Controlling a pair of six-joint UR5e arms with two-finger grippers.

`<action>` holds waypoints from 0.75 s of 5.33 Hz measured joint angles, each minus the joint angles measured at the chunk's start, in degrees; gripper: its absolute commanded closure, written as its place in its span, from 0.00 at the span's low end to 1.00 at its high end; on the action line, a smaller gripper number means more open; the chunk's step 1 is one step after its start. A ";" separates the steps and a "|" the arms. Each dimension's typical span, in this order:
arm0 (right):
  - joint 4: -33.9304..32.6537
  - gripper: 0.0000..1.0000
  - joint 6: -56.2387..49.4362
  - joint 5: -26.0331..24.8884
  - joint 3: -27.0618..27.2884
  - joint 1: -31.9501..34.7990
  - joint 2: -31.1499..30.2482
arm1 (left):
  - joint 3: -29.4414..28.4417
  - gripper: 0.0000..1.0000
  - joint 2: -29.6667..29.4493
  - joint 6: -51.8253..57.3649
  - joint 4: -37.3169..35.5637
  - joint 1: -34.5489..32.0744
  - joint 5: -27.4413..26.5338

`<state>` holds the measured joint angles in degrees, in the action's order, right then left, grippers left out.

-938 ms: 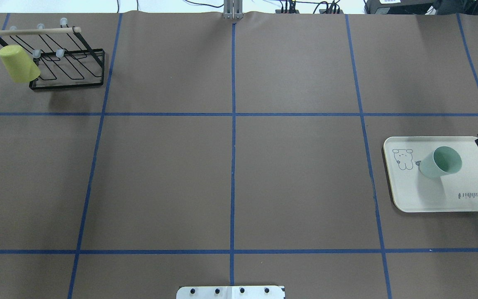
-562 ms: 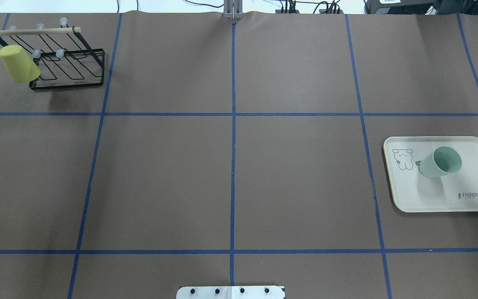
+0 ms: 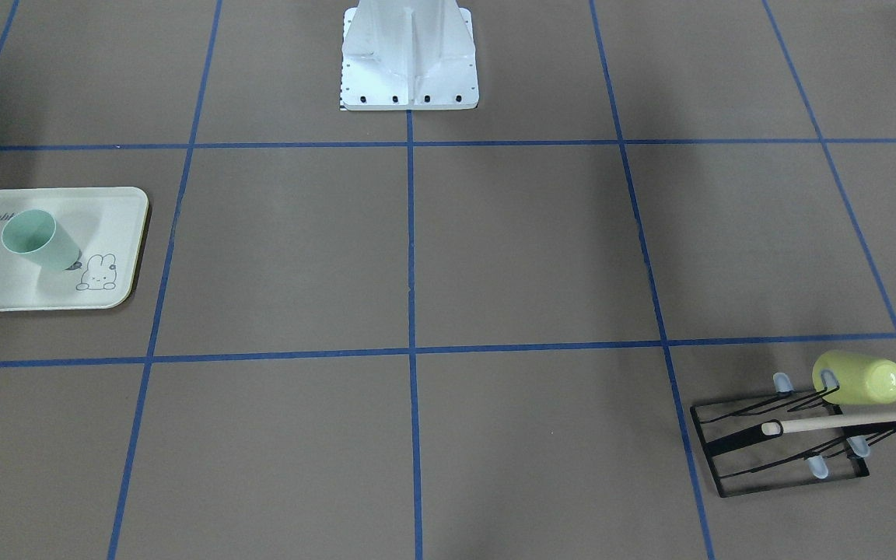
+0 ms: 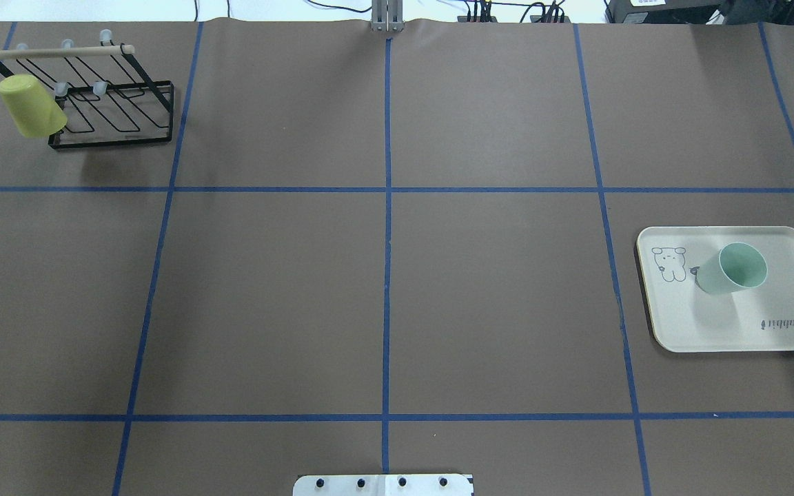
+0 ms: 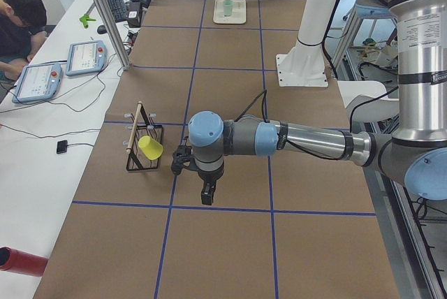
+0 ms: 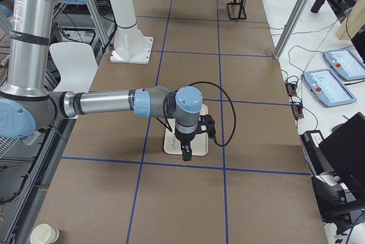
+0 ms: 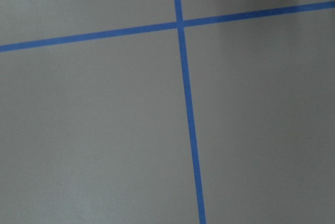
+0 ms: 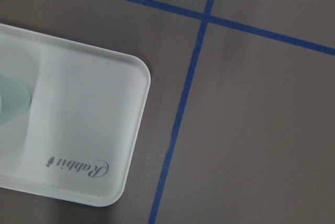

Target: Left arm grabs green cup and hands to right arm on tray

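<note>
Standing mouth-up on tray (image 4: 714, 324), green cup (image 4: 728, 270), pale mint

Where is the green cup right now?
In the overhead view the green cup stands on the tray, on the robot's right side of the table, just right of the bunny drawing.

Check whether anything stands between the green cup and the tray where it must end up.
Nothing visible does: the green cup already stands mouth-up on the tray. The yellow-green cup and wire rack sit at the table's opposite end.
</note>
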<state>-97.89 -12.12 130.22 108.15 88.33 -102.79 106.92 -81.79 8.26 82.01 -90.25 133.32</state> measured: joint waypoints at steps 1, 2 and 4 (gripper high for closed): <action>0.05 0.00 0.04 -0.06 -0.03 0.26 -0.97 | 1.16 0.00 0.84 0.08 -0.06 0.00 0.05; 0.06 0.00 0.33 -0.11 -0.06 0.31 -1.29 | 1.92 0.00 1.67 0.17 -0.09 0.08 0.13; 0.07 0.00 0.69 -0.14 0.08 0.35 -1.30 | 2.28 0.00 2.03 0.12 -0.03 0.13 0.10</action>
<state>-97.82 -11.44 130.08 108.23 88.68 -104.09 109.20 -79.76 8.37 81.98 -90.12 133.42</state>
